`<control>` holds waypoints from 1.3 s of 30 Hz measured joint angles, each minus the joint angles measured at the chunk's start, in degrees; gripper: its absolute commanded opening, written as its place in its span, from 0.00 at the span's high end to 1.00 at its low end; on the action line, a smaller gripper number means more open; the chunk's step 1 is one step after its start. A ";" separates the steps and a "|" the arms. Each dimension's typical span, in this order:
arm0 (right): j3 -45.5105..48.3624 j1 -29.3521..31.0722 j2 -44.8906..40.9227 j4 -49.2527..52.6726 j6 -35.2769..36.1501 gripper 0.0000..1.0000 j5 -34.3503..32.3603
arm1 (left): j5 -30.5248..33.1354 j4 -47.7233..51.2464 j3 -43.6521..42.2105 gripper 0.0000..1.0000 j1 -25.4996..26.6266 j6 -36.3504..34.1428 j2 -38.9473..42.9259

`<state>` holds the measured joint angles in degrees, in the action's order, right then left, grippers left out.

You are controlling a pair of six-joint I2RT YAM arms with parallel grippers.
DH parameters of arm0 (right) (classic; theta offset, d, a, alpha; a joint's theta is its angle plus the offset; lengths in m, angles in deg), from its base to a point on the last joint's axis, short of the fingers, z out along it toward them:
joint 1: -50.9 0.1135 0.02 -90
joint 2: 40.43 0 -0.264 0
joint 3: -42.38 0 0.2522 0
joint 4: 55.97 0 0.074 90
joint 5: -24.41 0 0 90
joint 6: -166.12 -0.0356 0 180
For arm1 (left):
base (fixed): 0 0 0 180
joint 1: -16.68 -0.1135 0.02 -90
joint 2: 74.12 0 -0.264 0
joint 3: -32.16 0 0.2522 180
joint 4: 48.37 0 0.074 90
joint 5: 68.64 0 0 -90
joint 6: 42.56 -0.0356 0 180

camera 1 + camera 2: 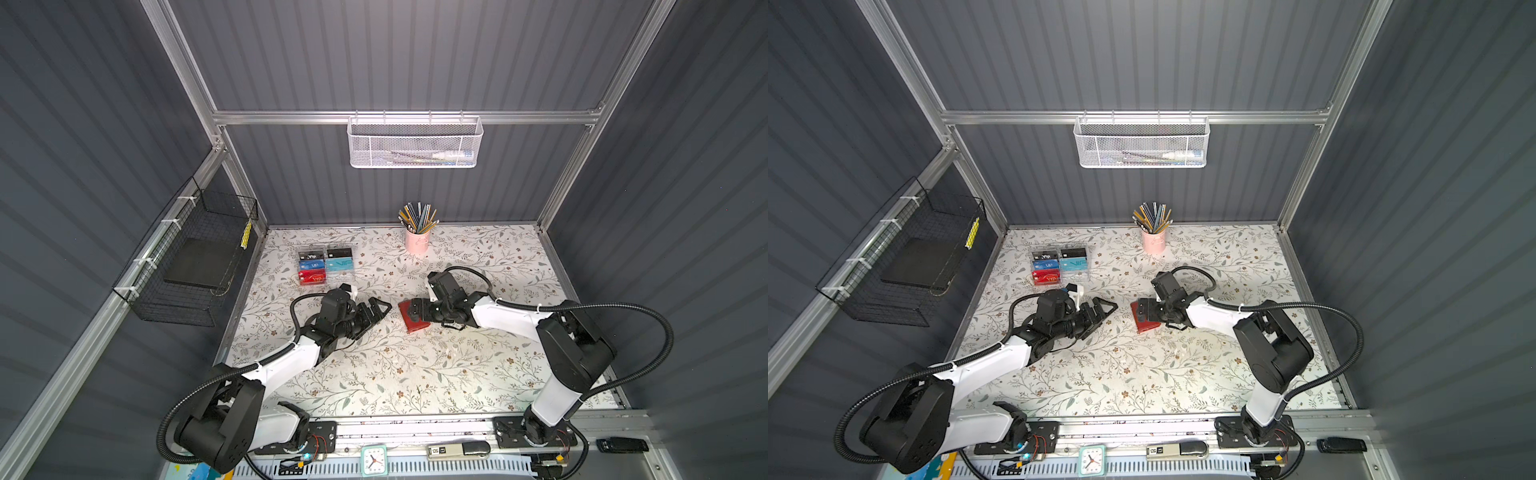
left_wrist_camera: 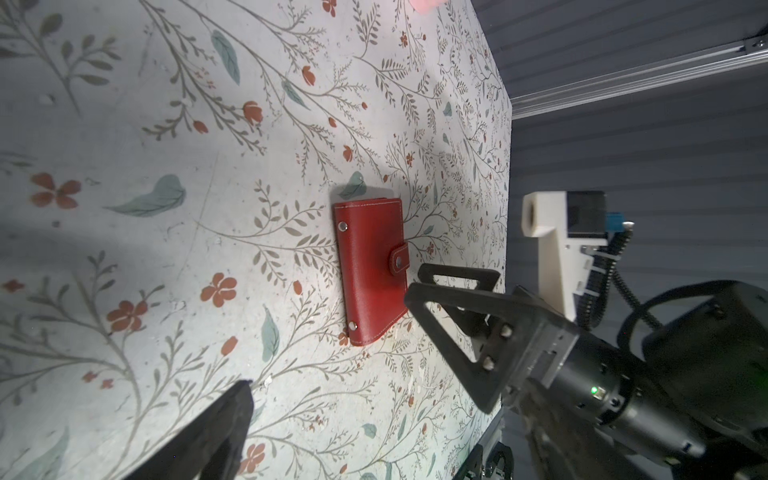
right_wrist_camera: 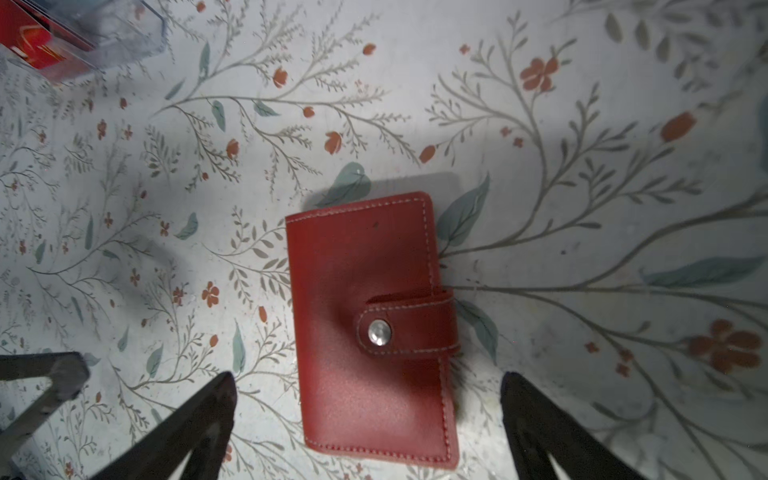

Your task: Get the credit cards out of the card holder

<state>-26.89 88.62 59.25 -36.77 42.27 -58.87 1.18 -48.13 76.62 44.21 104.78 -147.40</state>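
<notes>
The card holder is a small red booklet lying flat mid-table, closed, with its snap tab fastened. The credit cards are hidden inside it. My right gripper hovers over the holder, open. In the right wrist view its gripper has a dark finger on either side of the holder's near end, apart from it. My left gripper is open and empty just left of the holder. The left wrist view shows the holder ahead, with the right arm's fingers at its edge.
A clear compartmented box with coloured VIP-lettered cards stands at the back left. A pink cup of pencils is at the back centre. A black wire basket hangs on the left wall and a white mesh basket on the back wall.
</notes>
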 measured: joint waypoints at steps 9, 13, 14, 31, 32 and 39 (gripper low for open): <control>0.11 3.67 1.14 -1.55 -1.55 0.01 1.68 | -0.90 2.86 0.61 0.00 -3.72 -1.66 -0.85; 0.35 4.61 1.14 -2.01 -2.10 0.01 1.86 | -1.20 4.59 1.99 0.00 -5.25 -2.93 -1.03; 0.39 4.59 1.11 -1.92 -2.05 0.01 1.66 | -1.44 4.94 2.32 0.00 -5.66 -3.26 -1.11; -15.30 0.07 1.81 2.27 7.48 0.01 -0.92 | 28.70 26.53 28.30 0.00 -9.53 -23.80 -6.69; -17.44 0.11 3.15 2.05 7.98 0.01 -0.61 | 30.75 26.97 29.66 0.00 -10.25 -24.68 -8.24; -22.62 0.15 8.90 -0.72 9.11 0.01 3.21 | 42.66 29.46 36.96 0.00 -16.59 -29.55 -18.93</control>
<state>-49.51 88.77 68.15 -37.50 51.38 -55.66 43.84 -18.66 113.58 27.62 75.23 -166.33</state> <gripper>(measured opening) 0.989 0.998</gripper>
